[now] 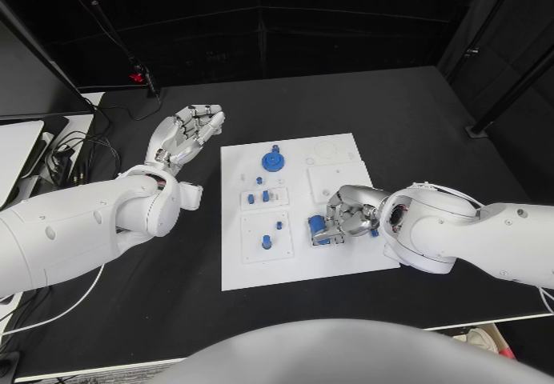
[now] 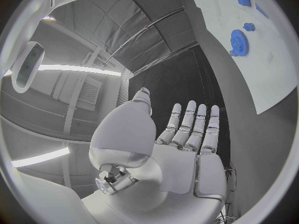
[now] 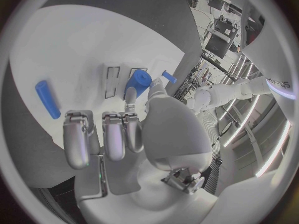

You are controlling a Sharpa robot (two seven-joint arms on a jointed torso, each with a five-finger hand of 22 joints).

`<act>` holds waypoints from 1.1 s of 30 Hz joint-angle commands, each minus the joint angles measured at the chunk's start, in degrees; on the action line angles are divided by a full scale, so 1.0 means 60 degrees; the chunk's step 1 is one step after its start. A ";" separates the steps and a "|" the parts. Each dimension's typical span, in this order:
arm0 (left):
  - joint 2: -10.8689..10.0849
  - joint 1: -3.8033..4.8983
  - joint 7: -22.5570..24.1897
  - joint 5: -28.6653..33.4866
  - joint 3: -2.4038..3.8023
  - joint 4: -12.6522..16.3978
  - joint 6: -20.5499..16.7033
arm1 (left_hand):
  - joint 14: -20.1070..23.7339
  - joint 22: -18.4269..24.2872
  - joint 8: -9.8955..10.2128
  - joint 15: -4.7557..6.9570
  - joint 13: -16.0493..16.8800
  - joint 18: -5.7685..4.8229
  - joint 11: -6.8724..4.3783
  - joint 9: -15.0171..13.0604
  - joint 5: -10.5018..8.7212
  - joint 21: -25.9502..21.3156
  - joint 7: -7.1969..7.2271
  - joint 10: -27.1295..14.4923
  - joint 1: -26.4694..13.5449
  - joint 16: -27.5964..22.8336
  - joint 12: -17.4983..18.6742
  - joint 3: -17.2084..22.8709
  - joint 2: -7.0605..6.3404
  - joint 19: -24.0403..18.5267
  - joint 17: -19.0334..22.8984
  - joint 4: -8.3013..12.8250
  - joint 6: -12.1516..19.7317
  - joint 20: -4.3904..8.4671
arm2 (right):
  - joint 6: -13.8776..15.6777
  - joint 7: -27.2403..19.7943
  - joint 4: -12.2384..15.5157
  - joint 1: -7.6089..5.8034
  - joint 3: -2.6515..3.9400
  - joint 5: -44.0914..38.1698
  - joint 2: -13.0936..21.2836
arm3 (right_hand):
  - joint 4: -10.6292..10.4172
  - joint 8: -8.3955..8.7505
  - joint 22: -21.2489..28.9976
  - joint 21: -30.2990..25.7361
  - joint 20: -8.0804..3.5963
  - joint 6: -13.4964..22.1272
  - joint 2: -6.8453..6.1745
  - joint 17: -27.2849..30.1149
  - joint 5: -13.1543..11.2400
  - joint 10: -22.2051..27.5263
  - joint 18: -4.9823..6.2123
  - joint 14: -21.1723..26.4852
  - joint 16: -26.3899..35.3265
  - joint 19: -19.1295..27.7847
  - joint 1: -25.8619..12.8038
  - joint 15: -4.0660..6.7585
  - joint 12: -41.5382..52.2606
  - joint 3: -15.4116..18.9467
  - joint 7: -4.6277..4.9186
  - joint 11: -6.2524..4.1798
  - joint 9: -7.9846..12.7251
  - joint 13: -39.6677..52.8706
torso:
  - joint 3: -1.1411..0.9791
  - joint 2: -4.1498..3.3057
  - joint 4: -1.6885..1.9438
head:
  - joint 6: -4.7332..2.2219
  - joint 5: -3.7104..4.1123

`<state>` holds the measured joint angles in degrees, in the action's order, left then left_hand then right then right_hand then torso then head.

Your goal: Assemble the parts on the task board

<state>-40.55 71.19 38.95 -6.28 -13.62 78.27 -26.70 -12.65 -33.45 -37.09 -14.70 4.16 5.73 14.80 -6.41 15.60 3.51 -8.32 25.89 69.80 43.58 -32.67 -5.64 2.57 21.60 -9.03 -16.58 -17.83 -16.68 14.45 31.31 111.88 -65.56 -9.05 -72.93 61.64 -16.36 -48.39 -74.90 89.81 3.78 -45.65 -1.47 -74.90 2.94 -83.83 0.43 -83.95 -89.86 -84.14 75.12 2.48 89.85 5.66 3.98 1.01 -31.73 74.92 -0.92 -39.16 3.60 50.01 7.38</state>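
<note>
Black table (image 1: pixel 381 104) w/ white task board (image 1: pixel 271 268) lying flat mid-table.

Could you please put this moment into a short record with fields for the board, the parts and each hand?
task board: white task board in the middle of the black table
gear: blue gear on the board's far part
small parts: blue pieces standing in the board's left-hand plates
left hand: left hand beside the board's far left corner, fingers straight and apart, holding nothing
right hand: right hand low over the board's right side, fingers around a blue cylinder
loose part: blue rod lying on the board near the right hand
</note>
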 commanded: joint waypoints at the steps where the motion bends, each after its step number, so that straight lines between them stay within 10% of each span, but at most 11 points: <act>1: 0.0013 0.0014 0.0638 0.0003 0.0009 0.0005 0.0082 | 0.0086 0.0009 -0.0044 0.0007 -0.0009 -0.0117 0.0004 0.0016 0.0064 0.0038 -0.1435 -0.0071 -0.0003 0.0059 -0.0056 -0.0054 0.0117 -0.0017 0.0010 -0.0016 0.0084 -0.0003 | -0.0247 0.0431 -0.0055 0.0006 -0.0010 -0.0187 -0.0032 | 0.0023 -0.0049 -0.2502 -0.0001 -0.0061 0.0070 0.0073 -0.2516 -0.0016 -0.1028 -0.0061 -0.1009 -0.0024 -0.0953 0.0053 0.0086 0.0024 -0.0048 0.0020 -0.0068 -0.0006 0.2514 | -0.0003 -0.0003 -0.0001 | -0.0002 0.0009; 15: 0.0014 0.0013 0.0631 0.0003 0.0009 -0.0005 0.0084 | 0.0089 0.0008 -0.0063 0.0007 -0.0018 -0.0117 0.0005 0.0031 0.0087 0.0041 -0.1435 -0.0081 0.0028 0.0080 -0.0078 -0.0065 0.0143 -0.0016 0.0038 -0.0015 0.0094 -0.0003 | -0.0048 0.0187 -0.0085 0.0017 -0.0011 -0.0181 -0.0070 | -0.0056 -0.0068 -0.2496 -0.0016 -0.0053 0.0157 -0.0082 -0.2516 -0.0019 -0.1028 -0.0056 -0.1009 -0.0024 -0.0942 -0.0061 0.0072 0.0024 0.0165 0.0058 -0.0040 -0.0051 0.2514 | -0.0001 0.0004 -0.0002 | -0.0002 0.0029; 28: -0.0033 0.0012 0.0638 0.0003 0.0009 0.0005 0.0085 | 0.0089 0.0008 -0.0063 0.0007 -0.0018 -0.0117 0.0005 0.0031 0.0087 0.0041 -0.1435 -0.0081 0.0028 0.0080 -0.0078 -0.0065 0.0143 -0.0016 0.0038 -0.0015 0.0094 -0.0003 | 0.3216 -0.2274 0.0286 0.0022 -0.0010 0.0832 0.1063 | -0.0057 0.0371 -0.2511 0.0020 0.0005 0.0641 0.0034 -0.2516 0.0176 -0.1028 -0.0067 -0.1009 -0.0024 -0.0969 -0.0349 -0.0009 0.0024 0.0284 0.0237 0.0105 0.0196 0.2514 | 0.0005 0.0006 0.0000 | -0.0002 0.0163; 33: -0.0015 0.0011 0.0636 0.0003 0.0009 -0.0013 0.0071 | 0.0089 0.0008 -0.0063 0.0007 -0.0018 -0.0117 0.0005 0.0031 0.0087 0.0041 -0.1435 -0.0081 0.0028 0.0080 -0.0078 -0.0065 0.0143 -0.0016 0.0038 -0.0015 0.0094 -0.0003 | 0.3573 -0.2932 0.0408 0.0021 -0.0012 0.1153 0.1762 | -0.0066 0.0779 -0.2503 0.0001 0.0136 0.0973 -0.0025 -0.2516 0.0662 -0.1028 -0.0062 -0.1009 -0.0024 -0.0955 -0.0468 -0.0166 0.0024 0.0368 0.0444 0.0297 0.0546 0.2514 | 0.0010 0.0001 -0.0012 | -0.0002 0.0221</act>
<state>-40.70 71.17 38.95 -6.28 -13.62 78.19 -26.64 -12.65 -33.46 -37.09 -14.70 4.11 5.73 14.80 -6.28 15.96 3.51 -8.32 25.89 70.10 44.02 -33.01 -5.64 2.87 21.60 -8.85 -16.59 -17.83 -16.68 30.49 19.68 113.99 -65.38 -9.11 -69.14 71.82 -16.81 -44.02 -74.91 89.81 4.25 -40.31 -1.59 -74.95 6.44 -83.93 0.42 -83.94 -89.86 -83.95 72.92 1.83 89.85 7.57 6.70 2.38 -28.75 74.92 -0.87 -39.12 3.54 50.01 8.54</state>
